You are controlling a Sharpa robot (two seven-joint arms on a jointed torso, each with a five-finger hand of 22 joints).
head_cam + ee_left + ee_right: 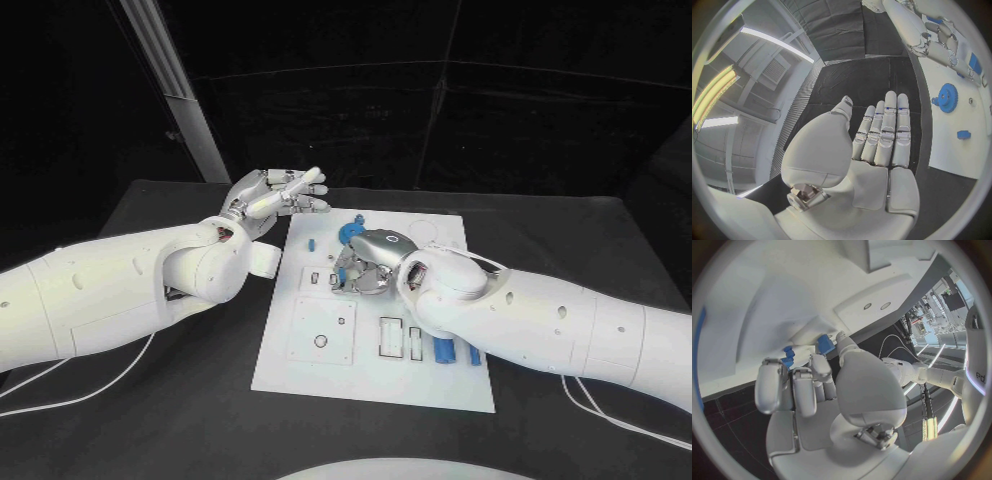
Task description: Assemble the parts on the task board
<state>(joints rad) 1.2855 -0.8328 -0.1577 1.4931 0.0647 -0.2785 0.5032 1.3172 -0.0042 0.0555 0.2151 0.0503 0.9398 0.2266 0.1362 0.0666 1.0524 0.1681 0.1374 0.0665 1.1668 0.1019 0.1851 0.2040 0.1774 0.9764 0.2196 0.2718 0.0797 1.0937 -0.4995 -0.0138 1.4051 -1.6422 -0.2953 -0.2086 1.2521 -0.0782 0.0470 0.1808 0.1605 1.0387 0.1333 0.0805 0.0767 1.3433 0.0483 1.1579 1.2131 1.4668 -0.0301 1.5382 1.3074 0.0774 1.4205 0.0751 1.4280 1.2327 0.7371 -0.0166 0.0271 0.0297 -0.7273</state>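
A black matte bench stands before dark black curtain walls; a pale metal post rises far left, long ceiling strip lights glowing overhead

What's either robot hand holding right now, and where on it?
Left robot hand: nothing, fingers straight. Right robot hand: fingertips at a small blue plastic part on the white task board; a firm hold cannot be told.

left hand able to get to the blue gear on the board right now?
Probably yes. The left hand is empty, fingers straight, beside the task board; the blue gear lies uncovered near it.
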